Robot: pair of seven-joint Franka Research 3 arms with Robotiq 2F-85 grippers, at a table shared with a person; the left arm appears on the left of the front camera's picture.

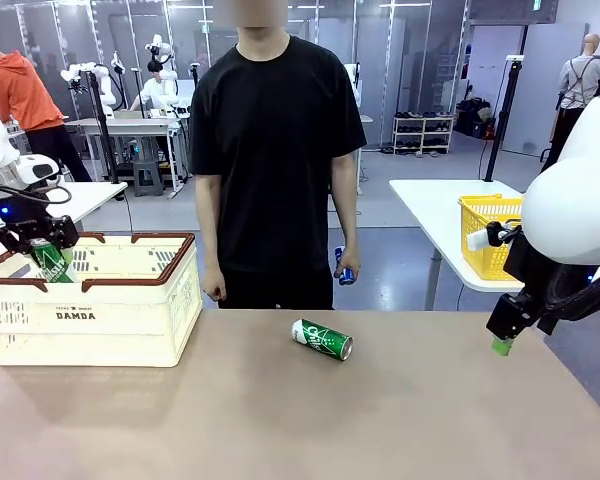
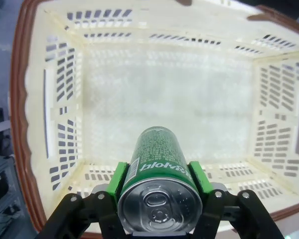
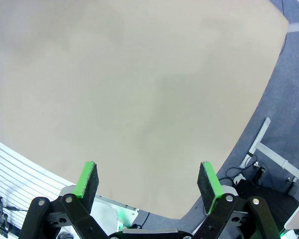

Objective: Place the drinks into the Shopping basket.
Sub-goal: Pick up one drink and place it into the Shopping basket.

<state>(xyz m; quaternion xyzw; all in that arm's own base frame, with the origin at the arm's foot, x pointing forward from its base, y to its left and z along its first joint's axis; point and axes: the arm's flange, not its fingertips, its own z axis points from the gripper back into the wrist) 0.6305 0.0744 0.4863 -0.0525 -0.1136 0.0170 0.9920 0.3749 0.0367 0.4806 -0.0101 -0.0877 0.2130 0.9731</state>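
One loose green can (image 1: 322,339), yellow basket (image 1: 485,235) beyond

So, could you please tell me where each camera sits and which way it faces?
Front view: fixed between the arms, facing across the table at the person; left gripper at left, right gripper at right.
Left wrist view: on the left wrist, looking down into the Shopping basket; its fingers clamp a green can.
Right wrist view: on the right wrist, looking down at the table; its open fingers show.
Shared: front and left wrist views both show that can and the Shopping basket.
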